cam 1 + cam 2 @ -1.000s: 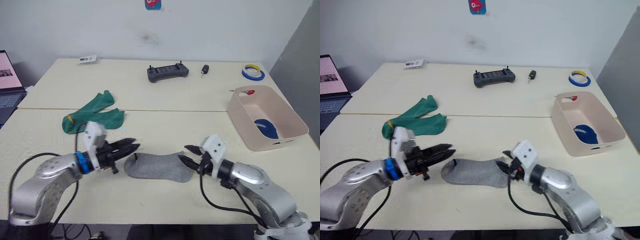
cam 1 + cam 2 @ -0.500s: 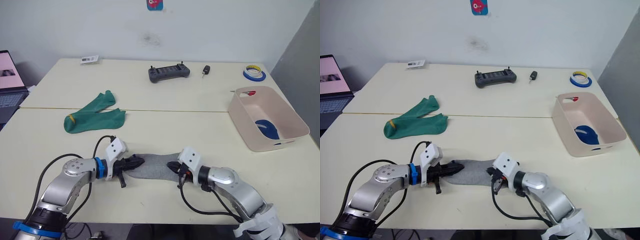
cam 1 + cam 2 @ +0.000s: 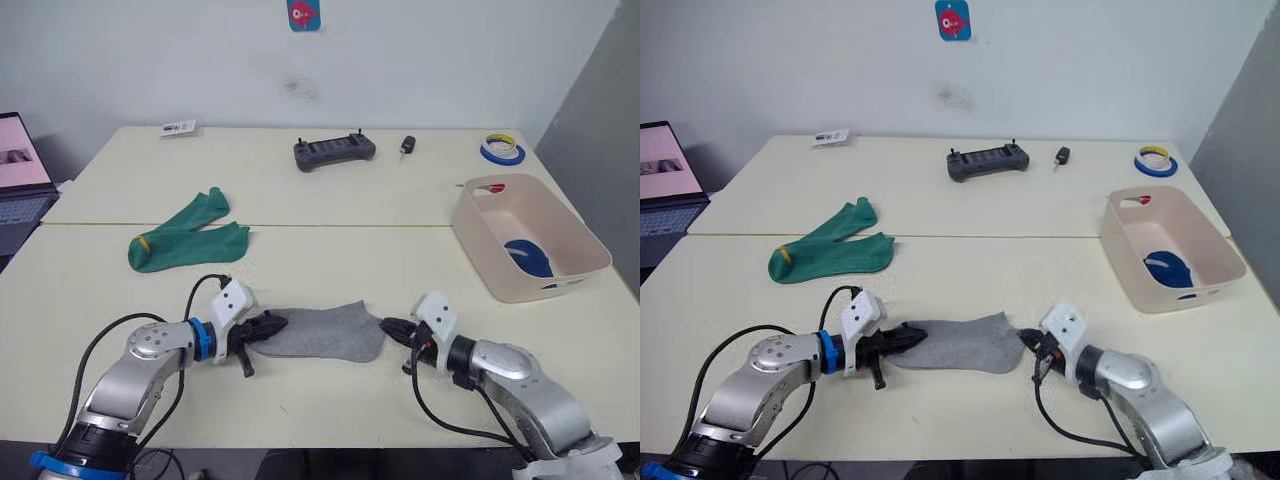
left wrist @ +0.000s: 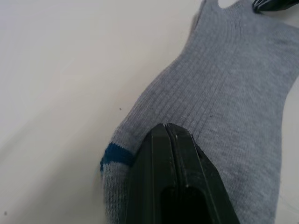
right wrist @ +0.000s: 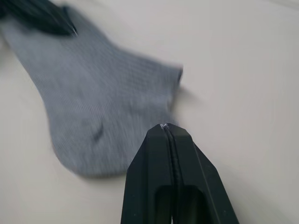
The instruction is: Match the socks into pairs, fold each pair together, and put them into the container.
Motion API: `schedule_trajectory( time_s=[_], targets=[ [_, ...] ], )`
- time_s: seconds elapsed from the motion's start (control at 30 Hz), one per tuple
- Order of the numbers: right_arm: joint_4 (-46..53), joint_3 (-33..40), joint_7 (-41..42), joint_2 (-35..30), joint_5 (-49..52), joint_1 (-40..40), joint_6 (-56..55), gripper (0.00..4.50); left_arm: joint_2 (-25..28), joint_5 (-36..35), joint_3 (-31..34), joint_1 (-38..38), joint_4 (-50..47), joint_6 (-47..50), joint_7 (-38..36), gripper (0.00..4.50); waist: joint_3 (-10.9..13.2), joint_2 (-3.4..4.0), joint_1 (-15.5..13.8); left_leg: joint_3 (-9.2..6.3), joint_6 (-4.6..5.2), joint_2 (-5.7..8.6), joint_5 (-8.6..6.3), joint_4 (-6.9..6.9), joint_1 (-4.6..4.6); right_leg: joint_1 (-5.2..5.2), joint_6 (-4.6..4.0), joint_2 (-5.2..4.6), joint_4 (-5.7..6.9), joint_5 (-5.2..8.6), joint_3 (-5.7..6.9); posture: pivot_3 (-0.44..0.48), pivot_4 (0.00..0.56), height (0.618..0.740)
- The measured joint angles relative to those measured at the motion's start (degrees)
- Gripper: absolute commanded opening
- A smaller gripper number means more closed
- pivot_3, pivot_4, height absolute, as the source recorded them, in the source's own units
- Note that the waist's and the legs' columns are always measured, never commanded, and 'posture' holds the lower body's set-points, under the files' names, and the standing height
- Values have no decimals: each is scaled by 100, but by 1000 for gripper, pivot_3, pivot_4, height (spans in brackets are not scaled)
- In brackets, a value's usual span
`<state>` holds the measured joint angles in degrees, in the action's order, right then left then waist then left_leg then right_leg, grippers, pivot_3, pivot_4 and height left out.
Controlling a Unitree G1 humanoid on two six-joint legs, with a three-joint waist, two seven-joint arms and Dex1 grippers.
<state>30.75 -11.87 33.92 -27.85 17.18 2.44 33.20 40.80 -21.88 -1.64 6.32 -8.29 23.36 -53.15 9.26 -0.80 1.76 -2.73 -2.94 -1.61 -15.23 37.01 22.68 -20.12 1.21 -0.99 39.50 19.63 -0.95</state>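
Observation:
A grey sock (image 3: 325, 335) with a blue toe stripe (image 4: 114, 155) lies flat near the table's front edge. My left gripper (image 3: 274, 323) is shut, its tips resting on the sock's toe end (image 4: 167, 127); no fabric shows between the fingers. My right gripper (image 3: 386, 325) is shut and sits just off the sock's cuff end (image 5: 167, 126), apart from it. Two green socks (image 3: 185, 240) lie together further back on the left. The pale pink container (image 3: 500, 283) stands at the right with a dark blue sock (image 3: 527, 257) inside.
A black controller (image 3: 335, 150), a key fob (image 3: 408, 145), a tape roll (image 3: 501, 150) and a small card (image 3: 178, 127) lie along the far side. A laptop (image 3: 20, 175) stands at the left edge. A seam (image 3: 330, 226) runs across the table.
My right gripper has drawn back to the right, off the grey sock's cuff end. The left gripper stays at the toe end. The sock now lies spread a little further right.

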Motion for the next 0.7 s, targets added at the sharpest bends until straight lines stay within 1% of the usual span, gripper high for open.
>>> schedule_trajectory(
  time_s=[0.1, 0.2, 0.33, 0.5, 0.6, 0.7],
  targets=[
    [144, -36, -30, 109, 62, 336, 158, 43, 96, -357, 146, 251, -421, 344, -154, 0, 2, -4, -6, 0, -1, 3, 0, 1, 4, -2, 0, 0, -1, 0, -1, 0, 150, 740],
    [-18, -350, -145, 309, -93, 730, 256, 43, 45, -402, 65, 558, -597, 478, -148, 0, 2, -4, -6, 1, -1, 5, 0, 1, 4, -3, 0, 2, -2, 0, -3, 0, 150, 740],
    [-616, -842, -322, 510, -562, 1002, 252, 43, -87, -58, -401, 555, -471, 350, -122, 0, 3, -4, -4, 3, 0, 5, 1, 1, 9, -9, 0, 3, -5, 0, -4, 0, 150, 740],
    [-1135, -1224, -475, 839, -943, 1139, 207, 43, -291, 503, -714, 618, 196, -57, 17, 0, 3, -4, -5, 2, 0, 5, 1, 2, 8, -11, -1, 4, 0, 0, -4, 0, 150, 740],
    [-1358, -1238, -617, 903, -1125, 1130, 156, 43, -337, 699, -750, 616, 426, -401, 54, 0, 2, -3, -7, 3, 0, 7, 1, 2, 8, -10, -1, 2, 0, 0, -5, 0, 150, 740],
    [-1336, -1049, -689, 817, -1151, 995, 85, 43, -337, 794, -749, 532, 470, -618, 83, 0, 0, -3, -8, 2, 0, 6, 1, 2, 3, -4, -1, 0, -1, 0, -4, 0, 150, 740]
  ],
)
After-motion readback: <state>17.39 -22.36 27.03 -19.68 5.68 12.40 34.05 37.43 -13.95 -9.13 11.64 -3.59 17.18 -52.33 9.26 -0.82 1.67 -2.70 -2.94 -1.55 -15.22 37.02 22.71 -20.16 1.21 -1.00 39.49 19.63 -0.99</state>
